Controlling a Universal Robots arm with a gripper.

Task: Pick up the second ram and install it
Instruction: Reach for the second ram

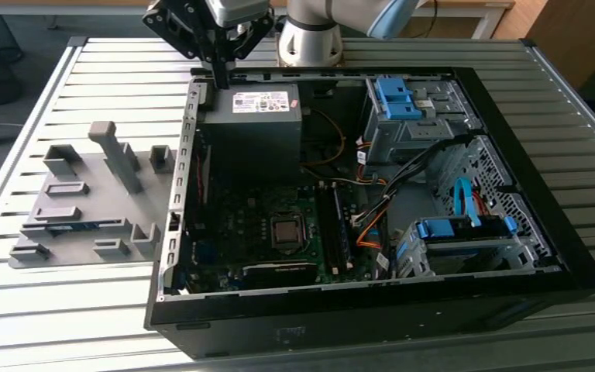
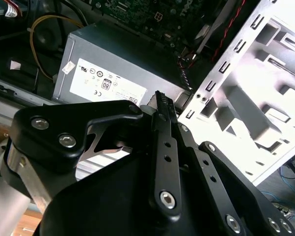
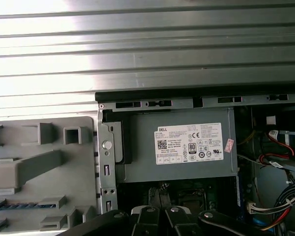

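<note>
The second ram (image 1: 73,227) is a thin blue-teal stick lying in a slot of the gray holder plate (image 1: 70,244), on the exterior view's left beside the open computer case (image 1: 380,298). The first wrist view shows the ram (image 3: 12,207) as a blue strip in the same slot. My gripper (image 1: 220,80) hangs above the case's back left corner, next to the gray power supply (image 1: 251,128). Its black fingers (image 2: 163,105) are pressed together with nothing between them. The gripper is well apart from the ram.
Several gray holder blocks (image 1: 117,155) stand up from the plate. Inside the case lie the motherboard (image 1: 266,232), its memory slots (image 1: 331,225), orange and black cables (image 1: 375,209) and blue drive brackets (image 1: 396,97). The slatted metal table (image 1: 122,70) runs all around.
</note>
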